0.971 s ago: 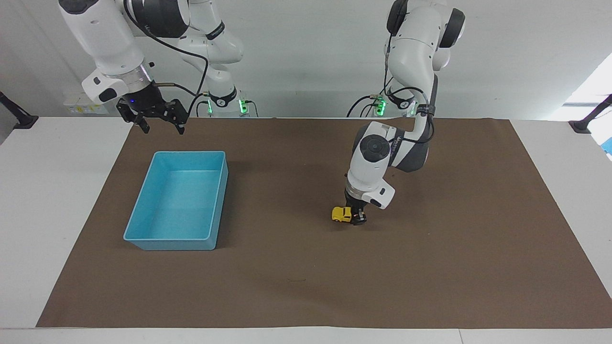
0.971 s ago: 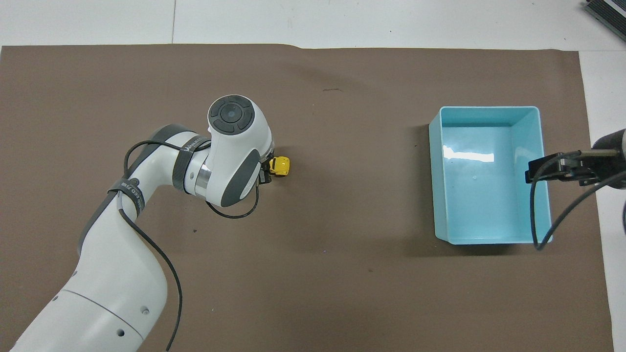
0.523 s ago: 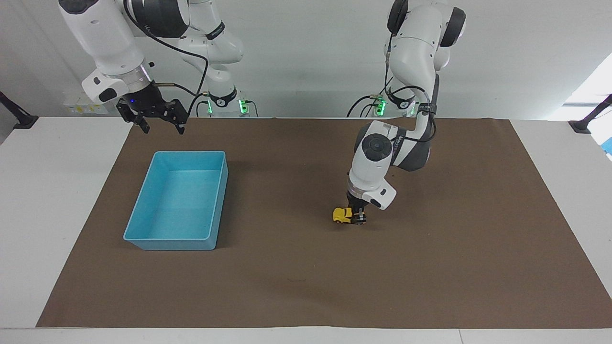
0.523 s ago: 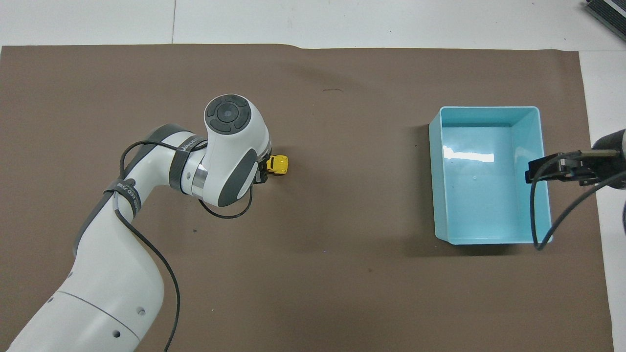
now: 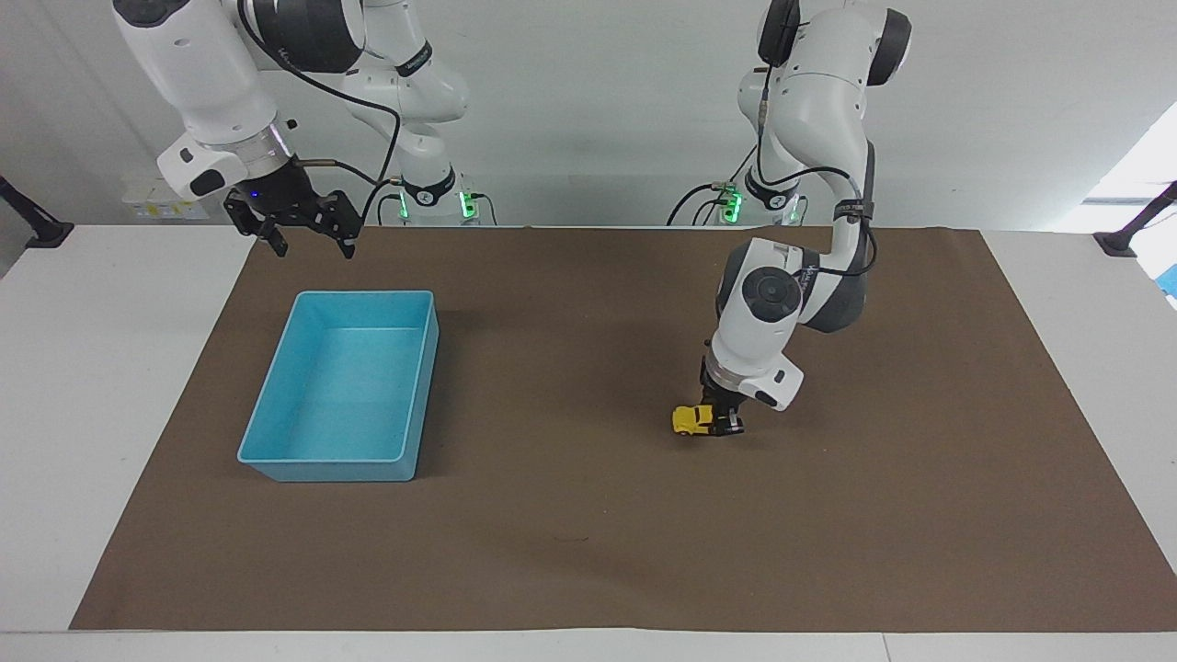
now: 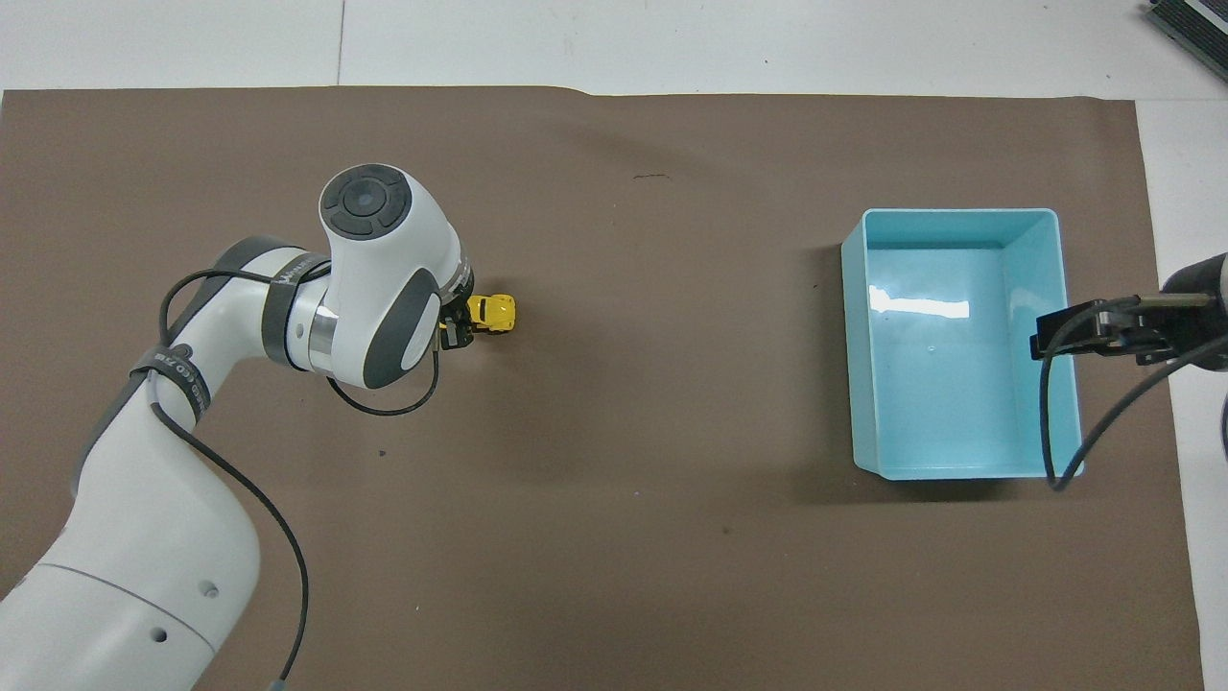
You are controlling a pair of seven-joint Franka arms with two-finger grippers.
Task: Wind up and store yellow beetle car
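The yellow beetle car [image 5: 691, 419] is seen low on the brown mat [image 5: 588, 515] that covers the table [image 5: 101, 386], in the part of the mat toward the left arm's end and well apart from the blue bin [image 5: 276, 455]. The left hand [image 5: 720, 422] is lowered onto the car, and its fingers are clamped on the end of the car that faces the left arm's end of the table, while the car's other end projects toward the bin. In the overhead view the car [image 6: 493, 313] is partly covered by the left arm's wrist, and only the dark tips of the left hand [image 6: 459, 324] are shown beside it. Whether the wheels are touching the mat cannot be told. The bin is set toward the right arm's end of the table, and nothing is seen inside it. The right hand [image 5: 305, 241] is held in the air over the mat's edge, just beside the bin's rim nearest the robots, with its fingers spread apart and nothing between them; the right arm is waiting.
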